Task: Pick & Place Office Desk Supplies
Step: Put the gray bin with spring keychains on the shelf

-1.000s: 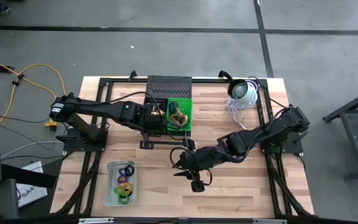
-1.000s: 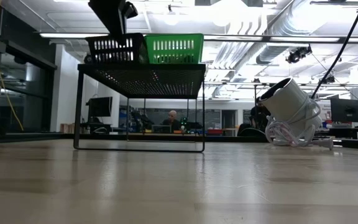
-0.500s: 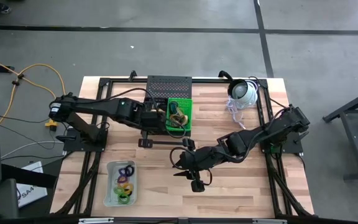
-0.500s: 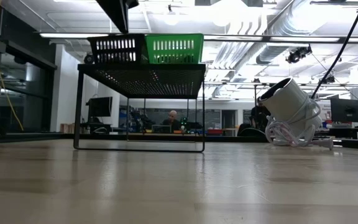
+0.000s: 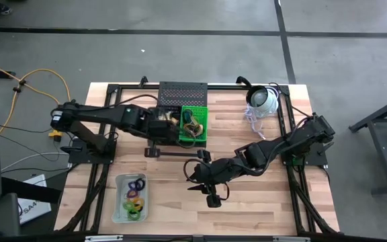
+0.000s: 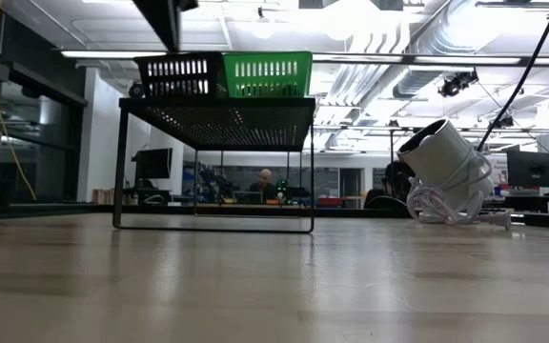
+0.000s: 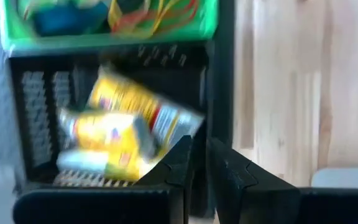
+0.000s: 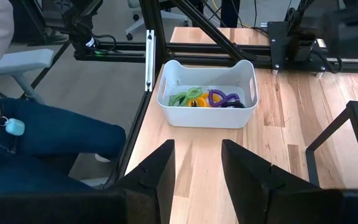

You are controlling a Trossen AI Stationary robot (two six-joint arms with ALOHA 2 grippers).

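Yellow-and-white packets (image 7: 123,124) lie in a black basket (image 7: 36,93) beside a green basket (image 5: 195,124) that holds coiled cables (image 7: 160,12). Both baskets stand on a black mesh stand (image 6: 217,110) at the table's far middle. My left gripper (image 7: 201,165) hangs above the black basket's left side and points steeply down. Its fingers are a narrow gap apart with nothing between them. Coloured loops (image 8: 207,98) lie in a white bin (image 5: 117,202) at the near left. My right gripper (image 5: 200,193) hovers open and empty over the table's near middle and faces that bin.
A white dome-shaped device (image 5: 262,101) with a coiled cable lies at the far right. Black frame rails run along the table's left and right sides. A seated person's leg (image 8: 36,143) shows beyond the table's near edge. Bare wood lies between the stand and the bin.
My left gripper has moved only slightly and is still over the baskets, with its narrow finger gap unchanged.
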